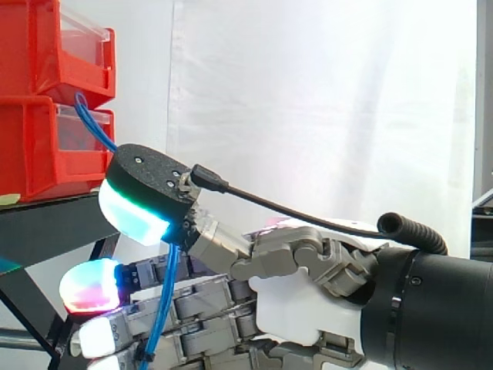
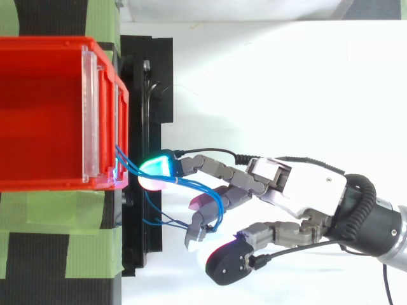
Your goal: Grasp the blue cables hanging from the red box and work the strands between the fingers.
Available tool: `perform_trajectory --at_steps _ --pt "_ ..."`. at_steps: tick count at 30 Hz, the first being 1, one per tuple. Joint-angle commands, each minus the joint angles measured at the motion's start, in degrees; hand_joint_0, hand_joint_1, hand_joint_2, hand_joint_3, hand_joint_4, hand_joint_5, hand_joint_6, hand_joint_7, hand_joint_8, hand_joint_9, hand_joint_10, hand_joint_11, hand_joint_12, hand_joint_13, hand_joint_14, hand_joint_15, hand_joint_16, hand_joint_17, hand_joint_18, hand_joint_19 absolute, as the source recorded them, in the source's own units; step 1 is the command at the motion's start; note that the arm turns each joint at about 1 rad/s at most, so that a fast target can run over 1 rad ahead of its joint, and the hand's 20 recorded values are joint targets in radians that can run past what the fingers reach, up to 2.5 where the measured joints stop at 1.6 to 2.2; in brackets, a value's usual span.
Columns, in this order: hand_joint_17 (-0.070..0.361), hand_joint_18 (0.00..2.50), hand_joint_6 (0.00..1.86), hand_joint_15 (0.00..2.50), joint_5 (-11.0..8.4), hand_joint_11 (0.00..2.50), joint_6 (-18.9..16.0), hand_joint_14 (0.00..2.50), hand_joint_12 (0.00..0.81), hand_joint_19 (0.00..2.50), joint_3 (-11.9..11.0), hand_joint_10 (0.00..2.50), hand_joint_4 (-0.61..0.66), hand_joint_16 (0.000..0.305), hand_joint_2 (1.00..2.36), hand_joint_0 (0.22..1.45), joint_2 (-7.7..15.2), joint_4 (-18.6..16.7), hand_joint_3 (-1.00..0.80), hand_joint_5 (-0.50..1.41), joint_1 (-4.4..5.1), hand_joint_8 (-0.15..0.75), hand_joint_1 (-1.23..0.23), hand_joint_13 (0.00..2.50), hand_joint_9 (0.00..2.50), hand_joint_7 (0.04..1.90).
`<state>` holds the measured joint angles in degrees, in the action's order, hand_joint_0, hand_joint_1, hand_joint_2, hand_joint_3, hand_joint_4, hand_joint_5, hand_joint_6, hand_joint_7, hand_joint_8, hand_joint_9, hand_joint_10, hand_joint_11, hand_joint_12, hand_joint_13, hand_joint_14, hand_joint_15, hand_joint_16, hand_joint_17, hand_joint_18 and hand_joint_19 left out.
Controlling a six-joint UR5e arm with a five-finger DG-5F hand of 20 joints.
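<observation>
**Hand in the cable strands, thumb clear**

Hand [image 2: 305, 190] comes in from the right in the side view, reaching toward the stacked bins. Its fingers [image 2: 216, 170] are nearly straight and spread a little. The thin blue cables [image 1: 165, 301] are threaded between them, so it has the strands caught between fingers, not a clenched fist. The thumb [image 1: 146, 193], a black-backed pad glowing cyan-green, is splayed off to the side. In the top view it sits well apart from the strands.

Cable path:
- The cables leave the top front edge of the lower red plastic bin [image 1: 46, 150], at its clear front panel.
- They arc down behind the thumb pad in the side view.
- They then drop across the fingers and hang below them.
- In the top view the strands run from the bin front, loop around the middle fingers, and loose ends trail back toward the stand.

One fingertip glows green-cyan just beside the bin front, and another glows magenta-red.

An upper red plastic bin [image 1: 46, 46] is stacked on the lower one. Both sit on the black metal stand [image 1: 46, 223], with the white curtain [image 1: 323, 92] behind.
</observation>
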<state>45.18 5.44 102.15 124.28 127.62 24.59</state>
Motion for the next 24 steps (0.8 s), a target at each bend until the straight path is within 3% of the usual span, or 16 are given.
perform_trajectory --at_steps 1,7,9,15,17,18,20,21,22,24 --pt "0.141 0.62 0.01 0.89 0.0 0.86 0.01 0.02 0.49 0.37 -0.02 0.01 0.35 0.063 1.0 0.79 0.0 0.0 -1.0 -0.09 0.02 0.403 -0.6 0.95 0.94 0.69" --pt "0.139 0.74 0.01 1.05 0.0 1.01 0.01 0.02 0.496 0.49 -0.02 0.01 0.35 0.062 1.0 0.79 0.0 0.09 -1.0 -0.09 0.02 0.399 -0.6 1.04 0.97 0.69" --pt "0.141 0.89 0.01 1.21 0.0 1.18 -0.08 0.01 0.482 0.65 -0.02 0.01 0.35 0.063 1.0 0.79 0.0 0.09 -1.0 -0.08 0.02 0.387 -0.6 1.14 1.03 0.7" --pt "0.15 1.05 0.01 1.5 0.0 1.34 0.01 0.01 0.45 0.91 -0.02 0.01 0.35 0.067 1.0 0.79 0.0 0.18 -1.0 -0.08 0.02 0.374 -0.61 1.26 1.09 0.7" --pt "0.151 1.1 0.01 1.49 0.0 1.43 -0.08 0.18 0.439 1.0 -0.02 0.0 0.36 0.067 1.0 0.79 0.0 0.09 -1.0 -0.07 0.02 0.365 -0.6 1.25 1.13 0.7" --pt "0.15 1.19 0.01 1.47 0.0 1.53 -0.08 0.4 0.429 1.14 -0.02 0.01 0.36 0.066 1.0 0.79 0.0 0.18 -1.0 -0.07 0.02 0.353 -0.6 1.23 1.15 0.71" --pt "0.148 1.23 0.01 1.43 0.0 1.54 0.01 0.64 0.426 1.21 -0.02 0.18 0.36 0.066 1.0 0.79 0.0 0.18 -1.0 -0.07 0.02 0.345 -0.6 1.21 1.14 0.7" --pt "0.143 1.26 0.01 1.38 0.0 1.55 0.01 0.92 0.423 1.25 -0.02 0.3 0.36 0.064 1.0 0.79 0.0 0.18 -1.0 -0.07 0.02 0.337 -0.6 1.19 1.12 0.71" --pt "0.141 1.29 0.01 1.38 0.0 1.54 0.01 0.93 0.421 1.28 -0.02 0.41 0.36 0.063 1.0 0.8 0.0 0.18 -1.0 -0.07 0.02 0.336 -0.6 1.19 1.12 0.71" --pt "0.131 1.37 0.01 1.33 0.0 1.54 -0.08 1.29 0.413 1.5 0.07 0.67 0.36 0.058 1.0 0.8 0.0 0.18 -1.0 -0.06 0.02 0.323 -0.6 1.16 1.1 0.71"
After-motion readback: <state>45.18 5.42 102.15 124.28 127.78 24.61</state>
